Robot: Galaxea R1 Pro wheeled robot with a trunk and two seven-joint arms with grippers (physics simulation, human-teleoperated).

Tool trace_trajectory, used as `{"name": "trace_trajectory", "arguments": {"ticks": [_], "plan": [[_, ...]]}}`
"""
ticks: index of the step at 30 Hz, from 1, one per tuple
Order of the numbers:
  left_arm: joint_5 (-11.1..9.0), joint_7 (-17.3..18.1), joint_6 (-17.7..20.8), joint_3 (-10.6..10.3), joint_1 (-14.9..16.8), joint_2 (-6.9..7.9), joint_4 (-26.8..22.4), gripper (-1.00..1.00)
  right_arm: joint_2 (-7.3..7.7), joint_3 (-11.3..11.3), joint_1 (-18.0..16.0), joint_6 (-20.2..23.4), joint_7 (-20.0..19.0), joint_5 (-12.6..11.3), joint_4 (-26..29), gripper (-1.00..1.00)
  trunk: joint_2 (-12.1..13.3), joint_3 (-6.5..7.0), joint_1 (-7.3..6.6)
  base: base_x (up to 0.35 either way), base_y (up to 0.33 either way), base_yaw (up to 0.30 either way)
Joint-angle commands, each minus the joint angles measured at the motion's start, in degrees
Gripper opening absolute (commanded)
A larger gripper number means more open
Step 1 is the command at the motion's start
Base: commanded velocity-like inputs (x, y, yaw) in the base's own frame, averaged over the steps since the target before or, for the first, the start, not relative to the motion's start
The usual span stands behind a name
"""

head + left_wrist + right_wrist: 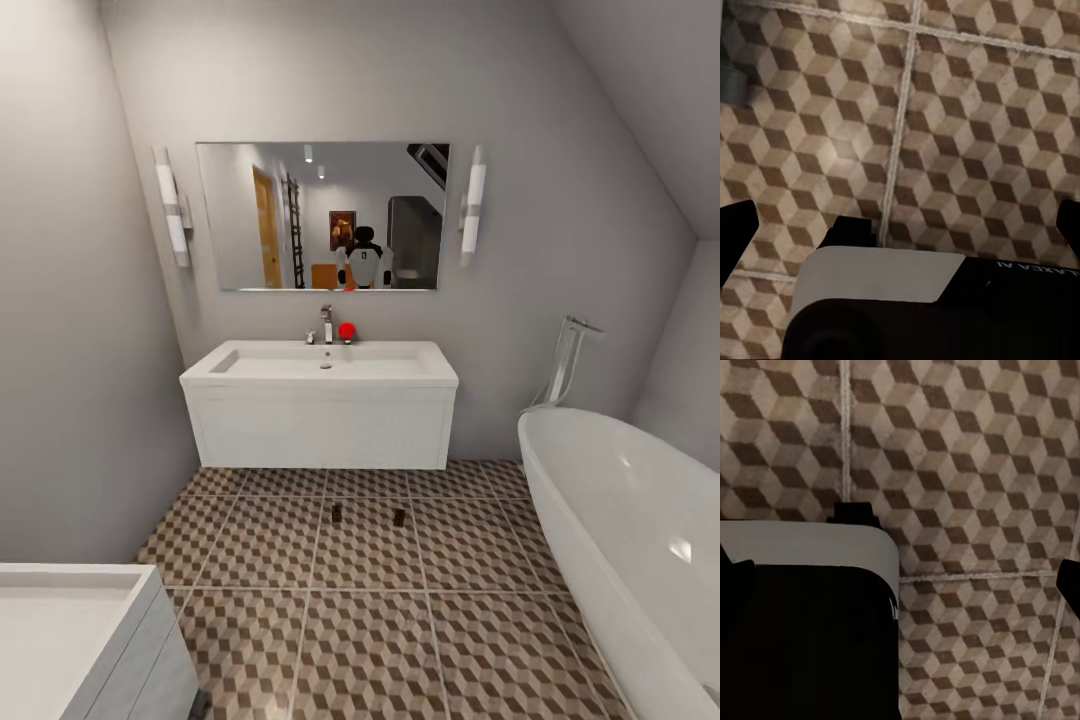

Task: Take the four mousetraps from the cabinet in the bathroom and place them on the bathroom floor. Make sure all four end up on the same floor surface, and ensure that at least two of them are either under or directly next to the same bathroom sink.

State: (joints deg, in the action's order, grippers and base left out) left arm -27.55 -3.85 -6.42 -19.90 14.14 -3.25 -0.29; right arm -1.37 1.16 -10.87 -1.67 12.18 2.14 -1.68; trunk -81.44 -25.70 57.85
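Two mousetraps (337, 514) (398, 517) lie mid-frame on the bathroom floor (380, 640) just before the sink (320, 372), satisfying its nearness rule; both claws spread, empty.

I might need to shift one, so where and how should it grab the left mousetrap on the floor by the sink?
The left mousetrap lies flat on the floor before the sink. Probably come straight down from above and pinch its two long edges; its finer shape is too small to tell.

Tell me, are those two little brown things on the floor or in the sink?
On the floor: both mousetraps lie on the patterned tiles before the sink.
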Motion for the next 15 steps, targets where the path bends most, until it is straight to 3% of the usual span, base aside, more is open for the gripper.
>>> {"name": "trace_trajectory", "arguments": {"ticks": [1,15], "plan": [[-0.40,-0.20,-0.15,-0.49,-0.24,-0.04,0.03,1.00,-0.02,0.09,-0.04,-0.10,0.23,0.23,-0.17,1.00,-0.03,-0.06,0.00,0.000,0.000,0.000],[-0.48,-0.23,0.39,-0.49,-1.61,-0.08,0.03,1.00,-0.03,0.07,0.13,0.40,0.28,0.16,-0.17,1.00,-0.03,-0.06,0.00,0.000,0.000,0.000]]}}
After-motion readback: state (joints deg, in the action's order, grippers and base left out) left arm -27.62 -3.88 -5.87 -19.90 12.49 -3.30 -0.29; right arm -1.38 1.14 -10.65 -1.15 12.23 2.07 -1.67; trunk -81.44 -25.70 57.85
